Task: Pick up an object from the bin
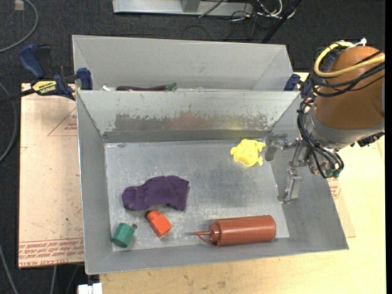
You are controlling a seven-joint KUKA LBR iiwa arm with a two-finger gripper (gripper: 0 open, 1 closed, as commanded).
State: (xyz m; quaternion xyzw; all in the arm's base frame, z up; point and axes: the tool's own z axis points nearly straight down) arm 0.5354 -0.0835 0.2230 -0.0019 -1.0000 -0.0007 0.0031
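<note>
well, the claw hangs low inside the grey metal bin, close against its right-hand wall, with the arm's rounded orange cover and a bundle of dark cables just behind it on the right. i cannot tell whether the claw is spread or pressed together; its metal parts blur into the bin's grey floor, and nothing shows pinched in it.

the nearest thing is a small crumpled yellow lump, just to the left of the claw and a little toward the far wall, near it but not visibly touching. a reddish-brown squeeze bottle lies on its side on the near side of the claw and slightly left, along the bin's front edge, its thin nozzle pointing away from the claw toward the left.

well apart from the claw, far to its left, rests a soft purple lump. just in front of the purple lump, nearer the front edge, sits a small orange bottle-shaped piece, tilted, and farthest left of the claw stands a small green cylinder, close beside the orange piece but apart from it.
</note>
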